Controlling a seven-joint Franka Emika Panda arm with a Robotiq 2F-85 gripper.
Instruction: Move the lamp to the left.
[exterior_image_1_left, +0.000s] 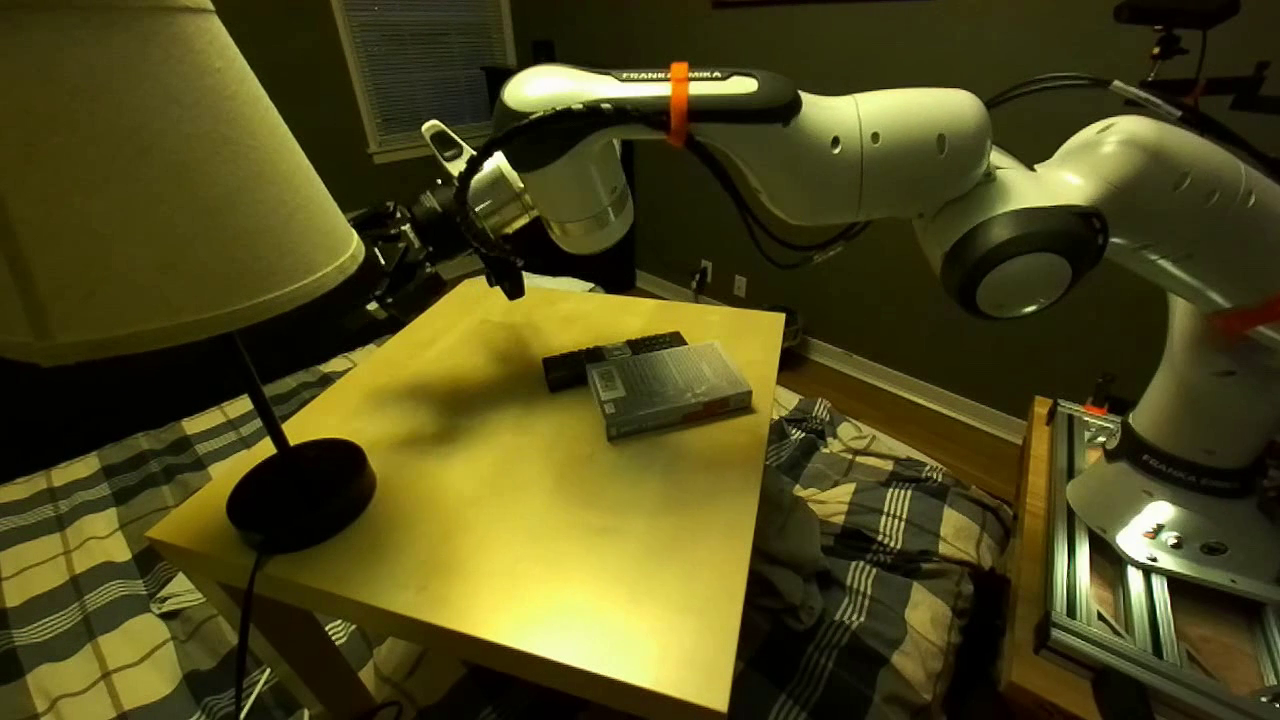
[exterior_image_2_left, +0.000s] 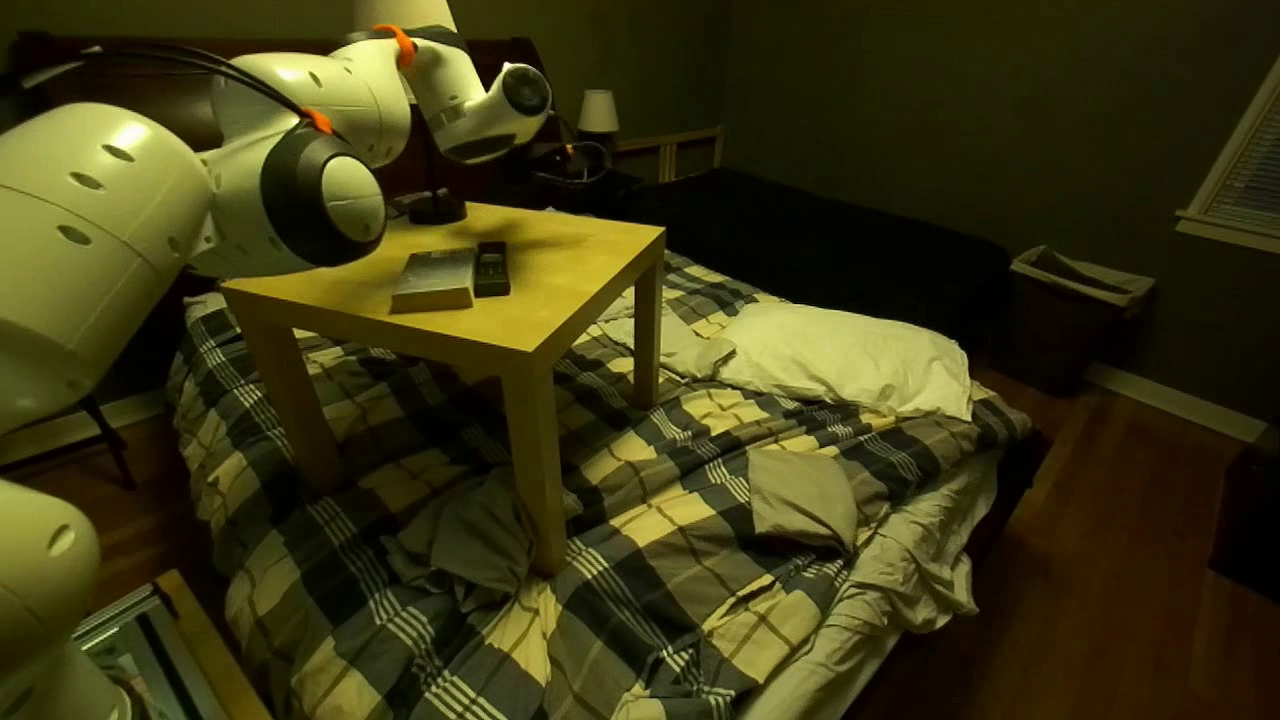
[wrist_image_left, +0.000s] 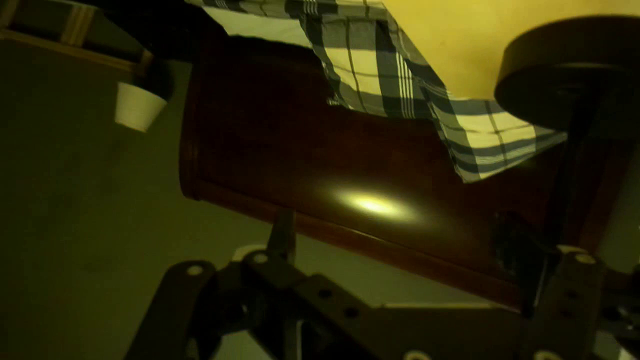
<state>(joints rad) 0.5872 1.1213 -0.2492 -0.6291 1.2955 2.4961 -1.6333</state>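
The lamp has a large cream shade (exterior_image_1_left: 150, 180) and a black disc base (exterior_image_1_left: 300, 495) that stands upright at a corner of the table in an exterior view. Its base also shows behind the arm in an exterior view (exterior_image_2_left: 437, 208), with the shade largely hidden there. My gripper (exterior_image_1_left: 385, 265) is at shade height beside the lamp, partly hidden by the shade's edge. In the wrist view, which looks upside down, the gripper (wrist_image_left: 397, 222) is open with nothing between its fingers. The lamp base (wrist_image_left: 565, 75) and dark stem are at the right, the stem passing just outside or behind the right finger.
The light wood table (exterior_image_1_left: 480, 560) stands on a plaid bed (exterior_image_2_left: 680, 480). A grey box or book (exterior_image_1_left: 670, 390) lies against a black keypad device (exterior_image_1_left: 615, 358) on it. The lamp's cord (exterior_image_1_left: 245, 630) hangs over the table edge. A small lamp (exterior_image_2_left: 598, 112) stands far behind.
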